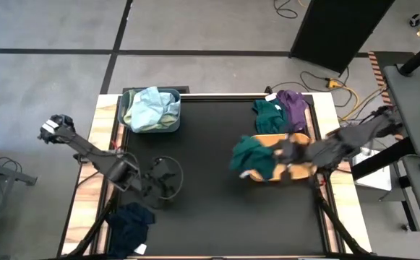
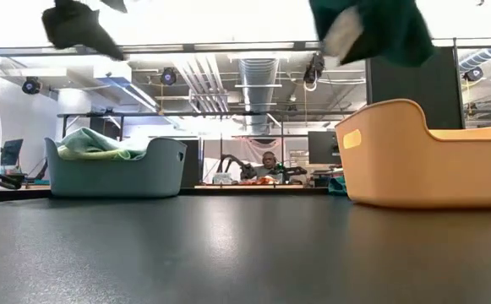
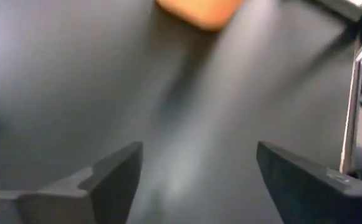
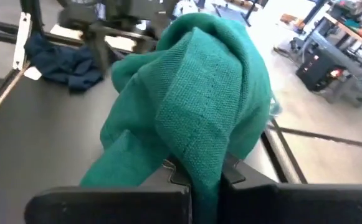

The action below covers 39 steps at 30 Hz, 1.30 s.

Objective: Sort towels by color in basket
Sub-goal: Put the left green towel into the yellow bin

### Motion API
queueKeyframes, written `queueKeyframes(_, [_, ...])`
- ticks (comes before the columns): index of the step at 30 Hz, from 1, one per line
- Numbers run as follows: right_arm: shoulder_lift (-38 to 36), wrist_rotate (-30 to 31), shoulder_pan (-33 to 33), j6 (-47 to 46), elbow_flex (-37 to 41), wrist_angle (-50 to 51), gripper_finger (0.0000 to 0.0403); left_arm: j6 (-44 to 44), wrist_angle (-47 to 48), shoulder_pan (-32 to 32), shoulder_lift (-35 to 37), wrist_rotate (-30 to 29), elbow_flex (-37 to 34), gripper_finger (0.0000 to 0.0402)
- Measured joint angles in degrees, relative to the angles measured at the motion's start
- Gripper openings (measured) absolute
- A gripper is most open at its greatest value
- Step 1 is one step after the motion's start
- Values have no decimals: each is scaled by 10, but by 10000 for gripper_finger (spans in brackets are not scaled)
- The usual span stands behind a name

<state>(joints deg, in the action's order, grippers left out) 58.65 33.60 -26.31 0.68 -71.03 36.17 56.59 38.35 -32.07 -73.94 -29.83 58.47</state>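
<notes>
My right gripper (image 4: 196,177) is shut on a dark teal-green towel (image 4: 193,99), which hangs high above the orange basket's (image 2: 422,156) left end in the low view (image 2: 380,29) and over that end in the high view (image 1: 255,155). My left gripper (image 1: 163,180) hovers open over bare table at the near left; its wrist view shows both fingers apart (image 3: 196,180). A navy towel (image 1: 131,224) lies crumpled at the table's near left corner. Another teal towel (image 1: 270,114) and a purple one (image 1: 294,107) lie at the far right. Pale green and light blue towels (image 1: 152,107) fill the blue-grey basket (image 2: 156,173). My right gripper pinches a bunched fold of the teal-green towel (image 4: 199,158) between its two fingers, coming from the table's right side. The cloth bulges forward over the fingers and hides the fingertips. The towel is lifted clear and hangs slack above the orange basket's left rim (image 2: 397,108).
The blue-grey basket (image 1: 150,110) stands at the far left of the black mat, the orange basket (image 1: 285,170) at the right edge. Bare mat (image 1: 210,195) lies between them. Cables and a dark cabinet are on the floor beyond the far edge.
</notes>
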Motion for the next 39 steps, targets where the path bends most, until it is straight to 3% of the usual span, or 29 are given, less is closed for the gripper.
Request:
queueKeyframes(4, [-30, -25, 0, -66, -76, 187, 9, 105, 79, -17, 2, 75, 0, 320])
queueKeyframes(7, [-39, -61, 0, -198, -109, 320, 9, 167, 127, -23, -6, 116, 0, 322])
queueKeyframes(13, [-38, -65, -1, -441, -61, 491, 9, 219, 161, -23, -34, 174, -1, 320])
queueKeyframes(18, [-31, -70, 0, -479, 63, 406, 9, 225, 186, -24, -62, 264, -1, 320])
queueKeyframes(23, [-6, -87, 9, -523, 178, 319, 9, 205, 222, -32, -86, 293, -1, 320])
queueKeyframes(27, [13, -52, 30, -623, 229, 318, 9, 163, 231, -34, -104, 291, -1, 320])
queueKeyframes(32, [29, -40, 72, -707, 253, 302, 9, 102, 232, -45, -122, 242, -3, 319])
queueKeyframes(39, [85, -39, 108, -815, 270, 262, 16, 100, 250, -78, -123, 249, 0, 319])
